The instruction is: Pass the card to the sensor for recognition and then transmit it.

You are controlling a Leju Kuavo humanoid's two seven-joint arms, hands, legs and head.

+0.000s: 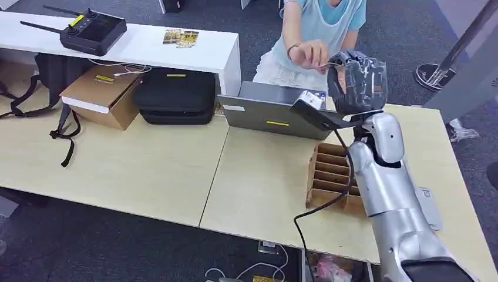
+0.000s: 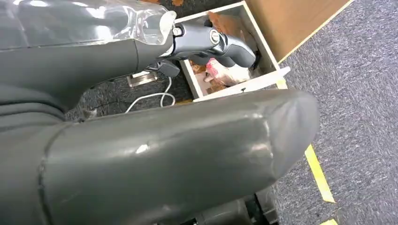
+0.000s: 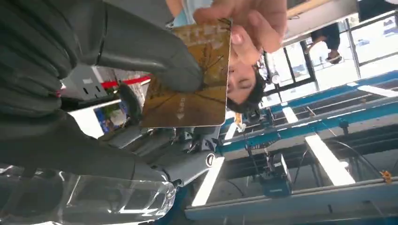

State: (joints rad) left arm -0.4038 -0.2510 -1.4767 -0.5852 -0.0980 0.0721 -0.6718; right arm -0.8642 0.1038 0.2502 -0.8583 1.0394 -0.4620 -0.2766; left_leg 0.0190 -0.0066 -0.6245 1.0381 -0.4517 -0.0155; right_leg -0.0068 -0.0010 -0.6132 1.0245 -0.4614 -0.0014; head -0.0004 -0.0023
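My right hand is raised past the table's far edge and holds a gold-brown card, my thumb pressed across its face. From the head view the card is a thin edge between my fingers and a person's hand. The person's fingers pinch the card's opposite edge. Just below my hand is my dark wrist camera with its cable. My left hand hangs low over the floor, fingers extended and apart from the thumb, holding nothing.
A grey laptop stands at the table's far edge. A wooden slotted box sits beside my right forearm. A cardboard box, black case and backpack lie far left.
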